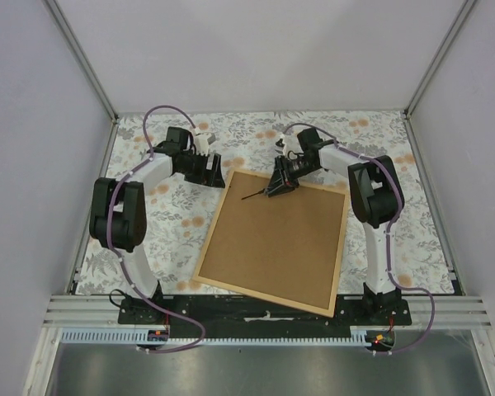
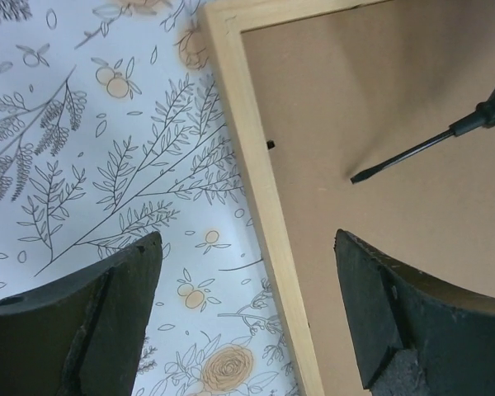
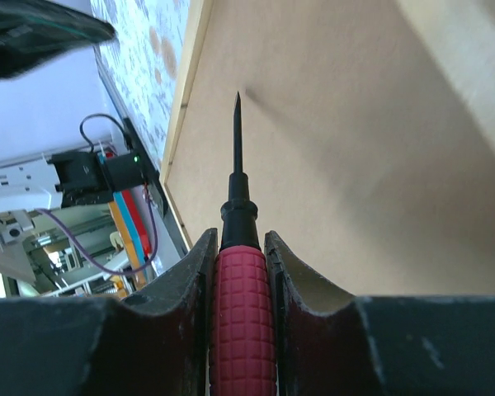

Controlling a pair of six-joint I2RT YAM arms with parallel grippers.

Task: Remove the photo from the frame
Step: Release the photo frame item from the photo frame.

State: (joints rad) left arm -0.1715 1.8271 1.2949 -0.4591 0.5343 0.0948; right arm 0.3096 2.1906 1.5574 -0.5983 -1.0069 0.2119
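The frame [image 1: 208, 247] lies face down on the floral tablecloth [image 1: 173, 214], skewed between the 2 arms, with its brown backing board [image 1: 276, 239] facing up. The photo is out of sight, presumably beneath that board, so its condition cannot be judged. The right gripper [image 3: 240, 244] is closed around the red handle of a screwdriver [image 3: 242, 313], whose blade points over the board near its far-left corner; whether the tip touches the board is unclear. The left gripper [image 2: 247, 247] hangs empty with its jaws spread wide, straddling the frame's left wooden strip. The frame looks light and stiff, and its thin strips are likely easy to mark. The board is probably thin and rigid, best levered at an edge where it meets the strip. The photo, being paper, would be limp and quick to crease, so it should be taken by a margin. 1 small dark mark by the strip's inner edge may be a retaining tab, but it is too small to tell.
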